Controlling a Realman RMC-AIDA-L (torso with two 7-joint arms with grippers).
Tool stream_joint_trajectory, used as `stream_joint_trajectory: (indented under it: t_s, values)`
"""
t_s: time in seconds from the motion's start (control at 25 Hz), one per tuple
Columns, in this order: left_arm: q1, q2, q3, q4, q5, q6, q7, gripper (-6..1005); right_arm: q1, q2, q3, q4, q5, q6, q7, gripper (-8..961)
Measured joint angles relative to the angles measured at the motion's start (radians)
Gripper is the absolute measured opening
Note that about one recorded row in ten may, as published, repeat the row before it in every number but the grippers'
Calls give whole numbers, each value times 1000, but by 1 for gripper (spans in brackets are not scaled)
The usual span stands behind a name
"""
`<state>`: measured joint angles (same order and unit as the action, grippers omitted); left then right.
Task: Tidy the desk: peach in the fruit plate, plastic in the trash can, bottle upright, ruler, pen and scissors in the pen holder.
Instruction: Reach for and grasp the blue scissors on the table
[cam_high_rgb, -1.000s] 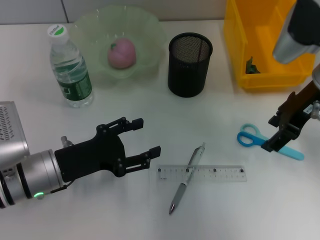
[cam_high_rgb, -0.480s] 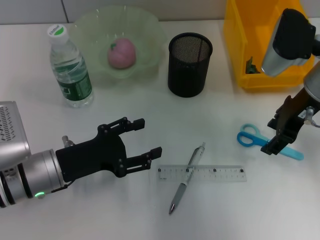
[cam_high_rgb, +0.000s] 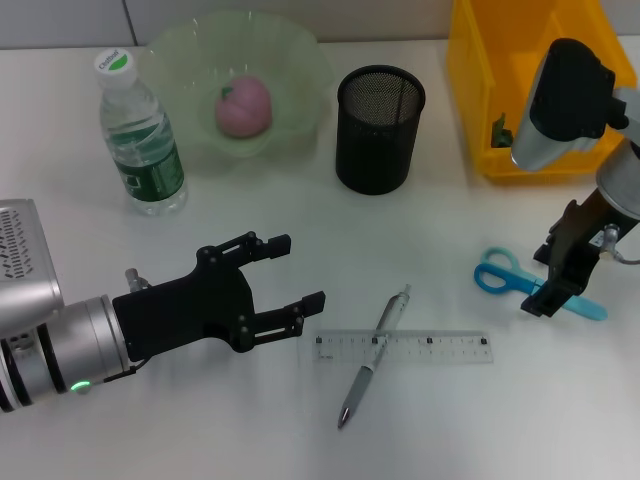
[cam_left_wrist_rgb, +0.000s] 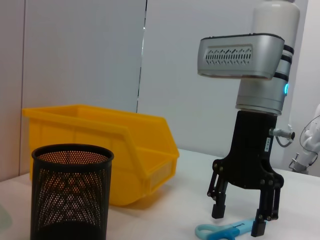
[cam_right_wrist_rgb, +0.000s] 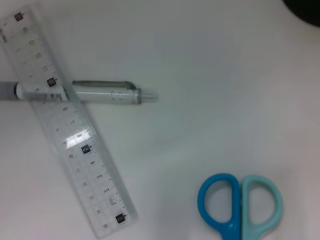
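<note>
The yellow plastic bin (cam_high_rgb: 530, 90) sits far right on the white surface (cam_high_rgb: 150, 430). Left end effector (cam_high_rgb: 280, 280), fingers apart, hangs idle near-left. Right end effector (cam_left_wrist_rgb: 242, 222), fingers apart, straddles the blue-handled scissors (cam_high_rgb: 510, 278); closing off-centre could skid them across the surface.

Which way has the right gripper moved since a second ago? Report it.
Yes. The right gripper has come down and slightly left toward the scissors, jaws open astride the blades.

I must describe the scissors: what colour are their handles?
The scissors have two blue handle loops, one darker, one lighter turquoise. The right wrist view shows this best.
</note>
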<state>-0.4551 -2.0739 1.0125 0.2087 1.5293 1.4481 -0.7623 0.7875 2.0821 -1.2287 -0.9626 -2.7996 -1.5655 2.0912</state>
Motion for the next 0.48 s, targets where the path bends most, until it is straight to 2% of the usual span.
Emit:
stream_joint_trajectory:
  t_s: [0.4, 0.48]
  values:
    - [0, 0, 0, 0, -1, 2, 0, 798, -6, 1, -8, 1, 2, 11, 0, 679]
    - [0, 0, 0, 0, -1, 5, 0, 798, -7, 1, -8, 0, 2, 12, 0, 632]
